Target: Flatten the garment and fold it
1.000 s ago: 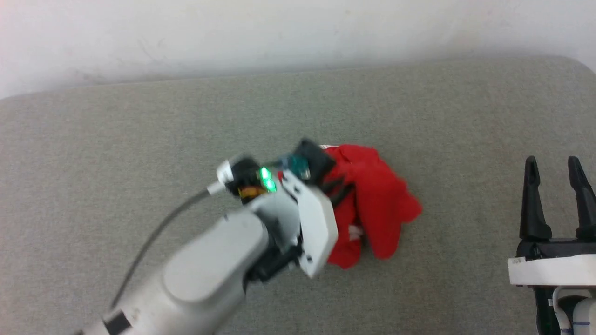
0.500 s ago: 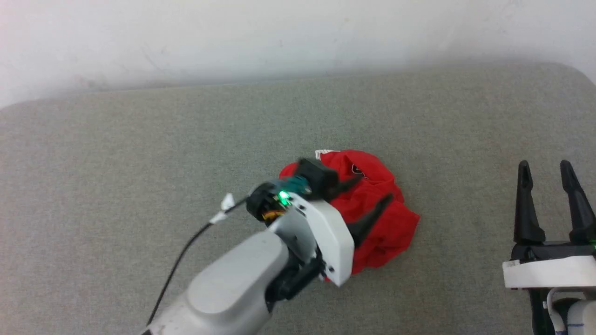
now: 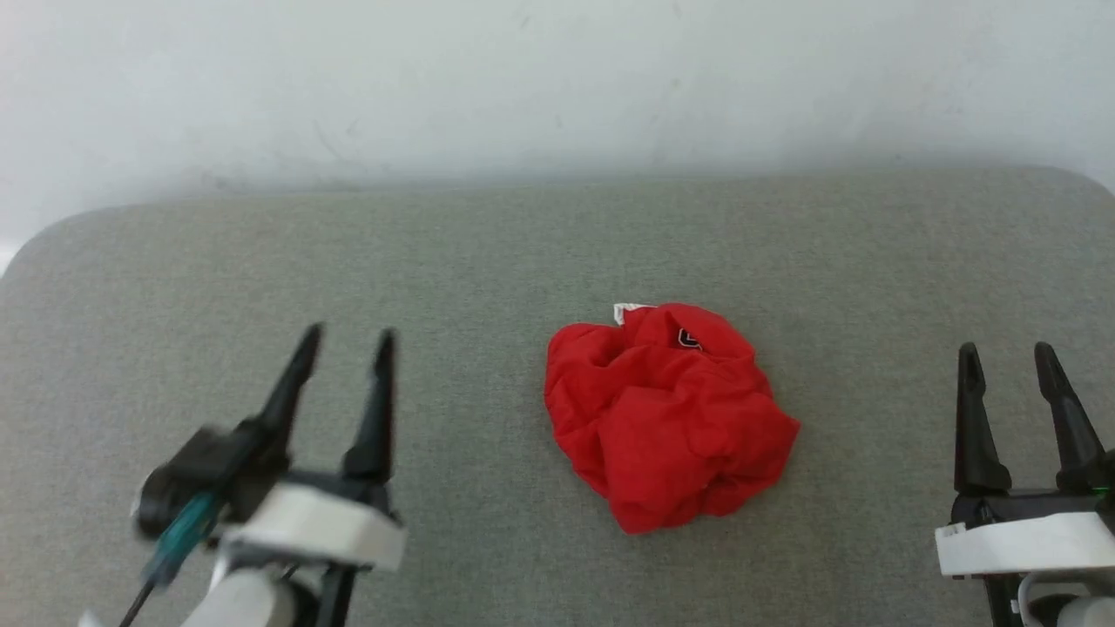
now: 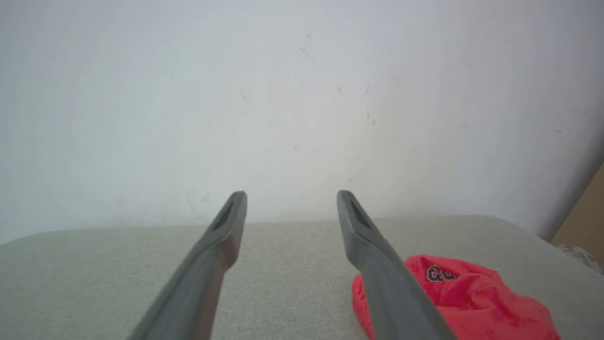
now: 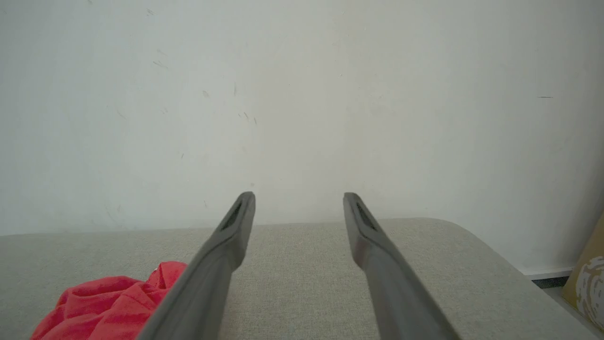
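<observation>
Left gripper (image 3: 350, 333) sits at the near left, fingers apart, holding nothing. Right gripper (image 3: 1004, 348) sits at the near right, fingers likewise parted and empty. Between them and slightly farther out, the red shorts (image 3: 666, 418) lie crumpled in a heap on the grey padded surface (image 3: 470, 252), well apart from both grippers. A white edge (image 3: 629, 312) and dark lettering (image 3: 688, 337) show at the heap's far side. Beyond stands a pale wall (image 3: 557, 78).
</observation>
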Controlling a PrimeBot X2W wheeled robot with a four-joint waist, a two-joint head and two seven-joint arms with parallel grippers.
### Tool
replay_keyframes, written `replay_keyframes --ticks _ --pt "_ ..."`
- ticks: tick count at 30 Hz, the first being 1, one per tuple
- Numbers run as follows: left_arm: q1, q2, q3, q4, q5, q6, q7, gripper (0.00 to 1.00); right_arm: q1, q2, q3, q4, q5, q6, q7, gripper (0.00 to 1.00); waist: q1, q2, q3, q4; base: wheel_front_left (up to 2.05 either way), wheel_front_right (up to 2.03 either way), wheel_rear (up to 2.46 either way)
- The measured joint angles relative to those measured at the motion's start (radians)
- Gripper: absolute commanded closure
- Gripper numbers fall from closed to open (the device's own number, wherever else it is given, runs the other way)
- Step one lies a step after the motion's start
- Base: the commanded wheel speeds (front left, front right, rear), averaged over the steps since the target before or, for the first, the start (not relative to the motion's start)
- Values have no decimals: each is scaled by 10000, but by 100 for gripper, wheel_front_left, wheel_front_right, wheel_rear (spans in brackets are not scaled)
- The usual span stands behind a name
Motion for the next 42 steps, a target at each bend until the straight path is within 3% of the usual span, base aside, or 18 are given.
replay_keyframes --ticks 4,8,15,20,30,36,37,38,40,41,42 --pt "1911 -637 1580 -736 867 328 -13 0 65 -2 -6 2 0 -2 -2 0 0 0 37 169 0 0 0" --pt "3169 -1404 2357 -564 1354 -201 -10 0 157 -2 75 82 -8 -2 -2 0 0 0 98 377 0 0 0" --pt "3183 -2468 3279 -347 2069 -1377 -12 0 -136 -2 426 472 201 -8 299 0 0 0 216 864 0 0 0" --pt "2943 -3014 3649 -144 2456 -1996 -12 0 -1600 8 1016 575 42 -10 1921 0 3 0 532 1077 0 0 0" --pt "2359 -3919 4027 487 2849 -2953 -12 0 -3397 -702 1344 1781 -278 -8 6775 0 3 0 1309 1704 0 0 0" --pt "2177 -4176 4245 798 3026 -3344 -12 0 -3456 -855 1404 2550 -316 -10 7875 0 3 0 1624 2225 0 0 0" --pt "2135 -4201 4268 826 3041 -3381 -12 0 -3455 -832 1367 2732 -295 -10 7948 5 3 0 1665 2298 0 0 0" --pt "2107 -4219 4288 851 3049 -3411 -12 0 -3455 -821 1335 2890 -313 -10 7946 37 4 0 1702 2361 0 0 0" --pt "2080 -4243 4311 913 3095 -3471 -12 0 -3457 -844 1310 3126 -395 -8 7898 73 3 0 1764 2467 0 0 0" --pt "2079 -4253 4320 940 3104 -3503 -12 0 -3461 -798 1212 3200 -395 -8 7777 100 2 0 1788 2508 0 0 0" --pt "2079 -4265 4334 961 3110 -3542 -12 0 -3479 -755 1139 3252 -416 -8 7622 100 2 0 1806 2540 0 0 0"
